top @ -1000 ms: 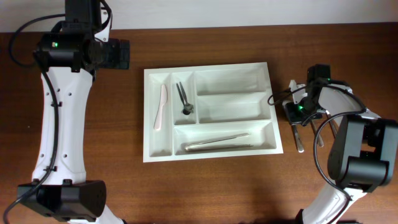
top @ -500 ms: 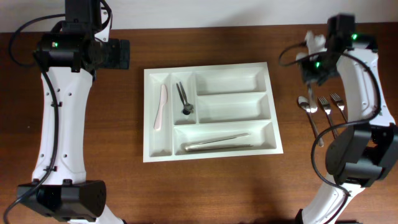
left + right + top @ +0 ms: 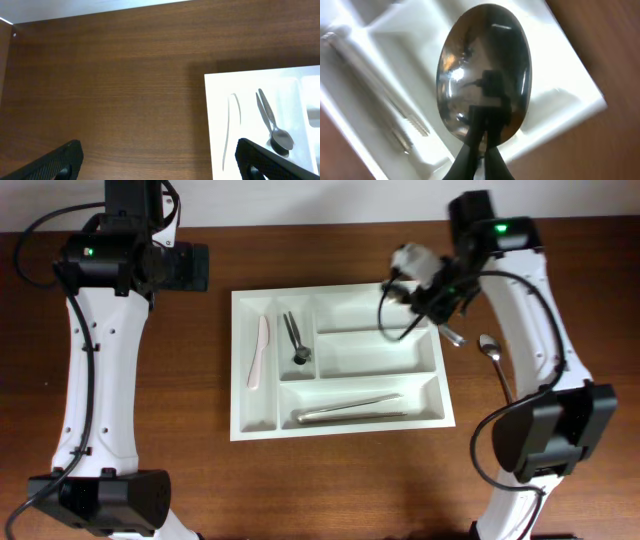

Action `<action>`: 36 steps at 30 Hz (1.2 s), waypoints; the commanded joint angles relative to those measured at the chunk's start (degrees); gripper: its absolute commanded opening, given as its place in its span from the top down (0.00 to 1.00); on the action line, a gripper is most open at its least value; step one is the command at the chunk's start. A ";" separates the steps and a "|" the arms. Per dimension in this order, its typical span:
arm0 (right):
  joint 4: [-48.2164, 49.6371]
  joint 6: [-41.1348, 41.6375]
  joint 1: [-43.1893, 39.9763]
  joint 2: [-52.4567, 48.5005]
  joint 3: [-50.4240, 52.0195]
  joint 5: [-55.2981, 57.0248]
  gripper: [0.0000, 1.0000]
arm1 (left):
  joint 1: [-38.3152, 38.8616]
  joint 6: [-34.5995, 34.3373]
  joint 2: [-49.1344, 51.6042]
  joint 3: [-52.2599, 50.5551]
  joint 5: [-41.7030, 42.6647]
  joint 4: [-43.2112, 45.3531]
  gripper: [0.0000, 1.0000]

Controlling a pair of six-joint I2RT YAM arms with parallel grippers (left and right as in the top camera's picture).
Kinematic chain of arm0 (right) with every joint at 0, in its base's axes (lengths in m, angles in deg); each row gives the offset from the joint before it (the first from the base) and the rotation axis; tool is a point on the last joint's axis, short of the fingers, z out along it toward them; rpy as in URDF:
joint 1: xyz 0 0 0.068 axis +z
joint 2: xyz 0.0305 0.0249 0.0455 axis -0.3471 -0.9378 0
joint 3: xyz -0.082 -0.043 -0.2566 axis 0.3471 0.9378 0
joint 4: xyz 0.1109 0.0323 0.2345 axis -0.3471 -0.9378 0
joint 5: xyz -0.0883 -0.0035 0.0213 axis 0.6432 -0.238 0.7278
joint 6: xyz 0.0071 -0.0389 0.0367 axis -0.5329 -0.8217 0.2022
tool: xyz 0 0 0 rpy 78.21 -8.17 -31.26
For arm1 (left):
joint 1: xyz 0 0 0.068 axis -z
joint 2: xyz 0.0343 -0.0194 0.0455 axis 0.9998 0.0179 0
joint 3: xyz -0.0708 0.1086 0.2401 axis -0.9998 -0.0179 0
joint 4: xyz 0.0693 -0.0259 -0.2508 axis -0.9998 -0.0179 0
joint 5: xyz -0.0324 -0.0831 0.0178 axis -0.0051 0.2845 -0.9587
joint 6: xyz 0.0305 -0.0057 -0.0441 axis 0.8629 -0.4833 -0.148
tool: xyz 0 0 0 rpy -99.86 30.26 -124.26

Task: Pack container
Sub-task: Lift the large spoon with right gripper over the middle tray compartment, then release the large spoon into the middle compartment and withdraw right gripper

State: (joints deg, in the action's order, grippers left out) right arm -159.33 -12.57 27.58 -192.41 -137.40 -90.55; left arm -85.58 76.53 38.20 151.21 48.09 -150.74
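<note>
The white cutlery tray [image 3: 243, 420] lies mid-table. It holds a pale knife [image 3: 259, 352] and a small spoon [image 3: 297, 345] in the two narrow compartments, and long metal pieces [image 3: 350, 410] in the near long compartment. My right gripper [image 3: 438, 302] hovers over the tray's far right corner, shut on a metal spoon [image 3: 485, 75], whose bowl fills the right wrist view above the tray's rim [image 3: 570, 107]. My left gripper [image 3: 160, 162] is open and empty, above bare wood left of the tray [image 3: 220, 125].
Another spoon [image 3: 492, 352] lies on the table right of the tray, partly under my right arm. Metal cutlery [image 3: 375, 95] shows in a tray compartment in the right wrist view. The table's back edge runs behind the tray.
My right arm rose from the table right of the tray, swung back and then left, and now holds the spoon over the tray's far right corner. The left arm has not moved.
</note>
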 commanded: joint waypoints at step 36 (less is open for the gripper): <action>1.64 17.44 -0.15 -2.03 -6.16 5.90 0.01 | -0.09 -0.79 -0.35 0.46 -0.37 -0.04 0.01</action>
State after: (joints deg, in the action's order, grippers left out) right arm -155.96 -9.32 32.01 -196.92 -138.03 -90.55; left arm -85.58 76.53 38.20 151.21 48.09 -150.74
